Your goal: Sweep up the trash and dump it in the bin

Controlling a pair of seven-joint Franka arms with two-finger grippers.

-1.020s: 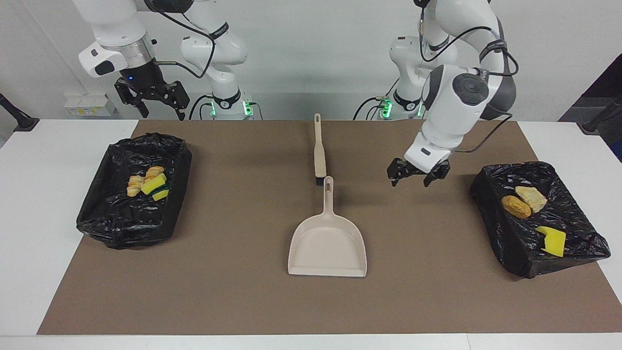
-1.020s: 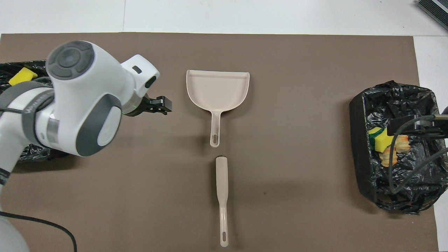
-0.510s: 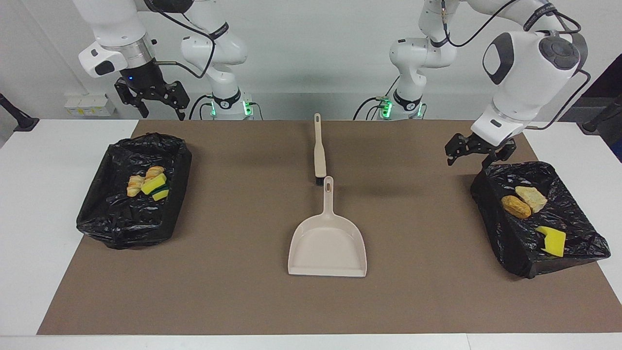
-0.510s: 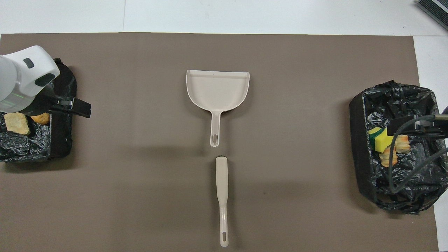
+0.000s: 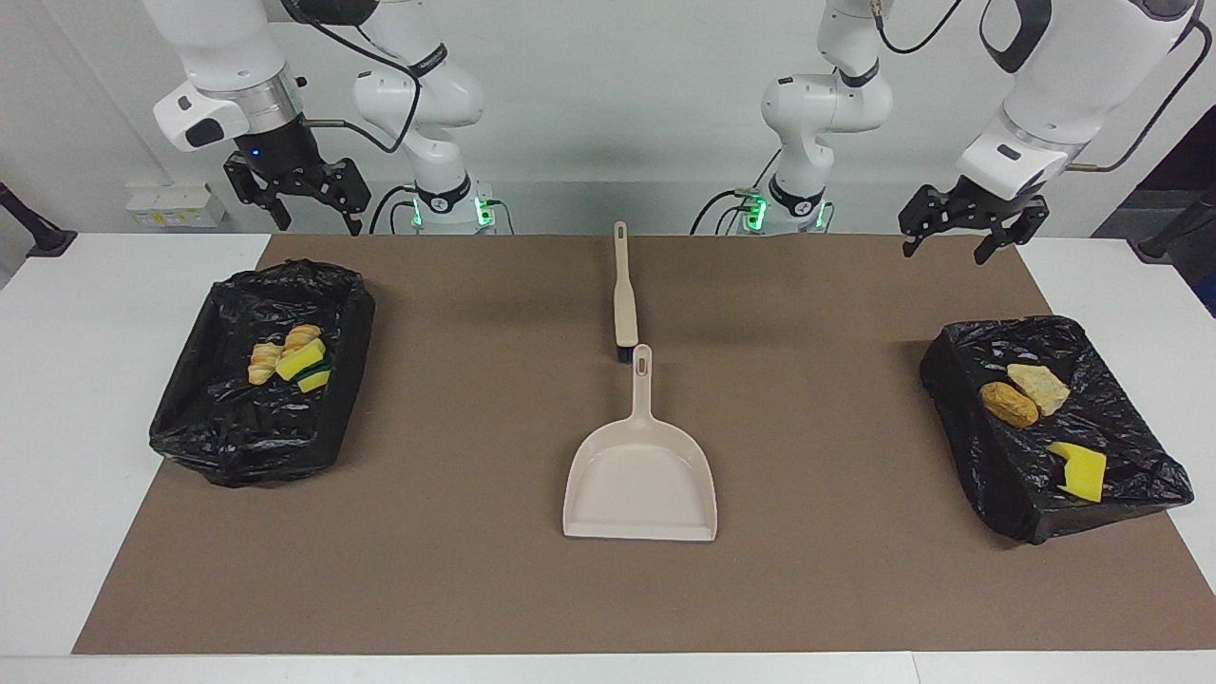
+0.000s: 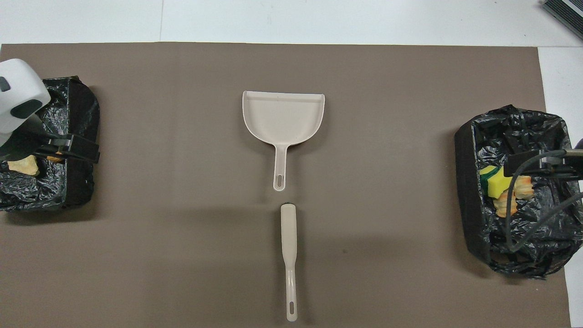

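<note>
right hand (image 5: 973, 231): spread, empty, up over the bin (image 5: 1053, 432) at its own end
brush (image 5: 623, 294): mid-bench, long axis runs straight away from the robots, handle toward them
left hand (image 5: 298, 198): spread, empty, equally far from the brush
trash (image 5: 1035, 404): already in both bags, none near the brush

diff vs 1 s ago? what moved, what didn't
Only the left gripper moved: from low over the mat beside the dustpan it rose and swung out toward the bin at its own end, jaws open, empty, nothing grasped or released. Right gripper, brush, dustpan, both bins and the trash unchanged.
</note>
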